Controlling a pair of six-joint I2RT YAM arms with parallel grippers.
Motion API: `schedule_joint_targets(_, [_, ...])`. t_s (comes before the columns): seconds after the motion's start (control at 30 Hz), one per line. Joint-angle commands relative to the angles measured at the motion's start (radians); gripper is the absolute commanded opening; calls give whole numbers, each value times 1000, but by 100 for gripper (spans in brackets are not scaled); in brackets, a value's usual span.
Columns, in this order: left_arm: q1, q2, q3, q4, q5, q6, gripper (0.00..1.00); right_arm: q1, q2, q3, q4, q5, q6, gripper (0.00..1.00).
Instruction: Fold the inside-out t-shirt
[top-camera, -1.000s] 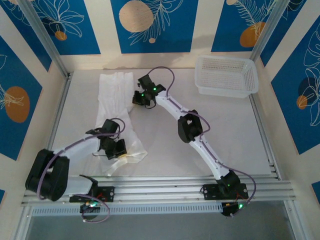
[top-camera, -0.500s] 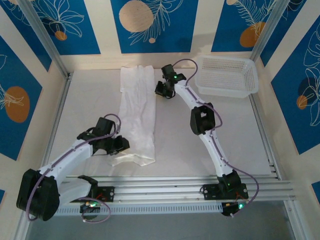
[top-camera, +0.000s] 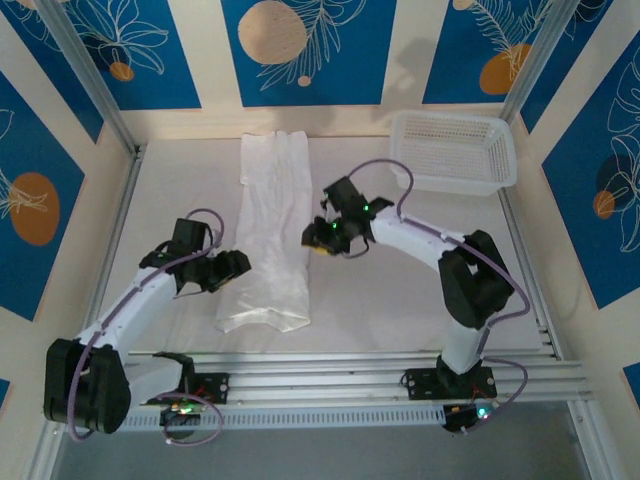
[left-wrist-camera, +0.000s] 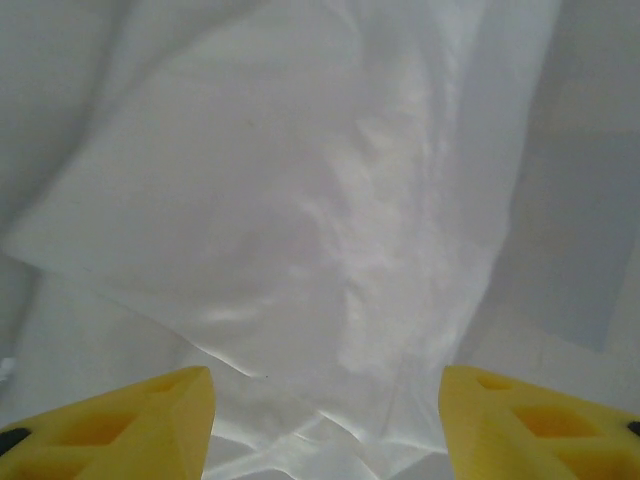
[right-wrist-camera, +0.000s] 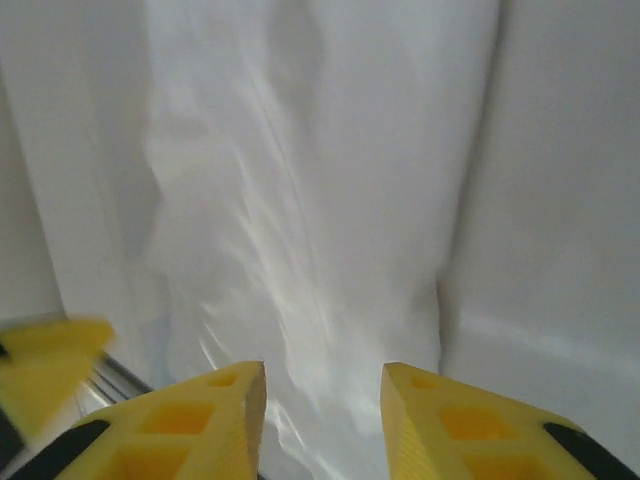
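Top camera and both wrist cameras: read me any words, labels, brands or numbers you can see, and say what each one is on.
There is no readable text.
The inside-out t-shirt: plain white, with no legible print or tag.
The blue wall panels: leaf and circle drawings, no letters.
The white mesh basket: no label visible.

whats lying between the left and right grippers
The white t-shirt, folded into a long strip, lies flat between the left gripper and the right gripper, as the top view shows.
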Motion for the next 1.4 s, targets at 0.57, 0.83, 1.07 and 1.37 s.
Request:
schedule_joint_targets(0.57, [122, 101, 4, -12, -77, 141, 64, 69, 208, -4, 24, -136, 47, 44])
schedule_joint_targets(0.83, [125, 144, 1, 16, 12, 124, 65, 77, 164, -18, 32, -127, 35, 16])
schedule_joint_targets(1.07, [125, 230, 14, -21, -45, 102, 59, 75, 111, -71, 75, -116, 48, 0])
schedule_joint_targets(1.37, [119, 289, 12, 28, -12, 89, 54, 80, 129, -55, 79, -129, 51, 0])
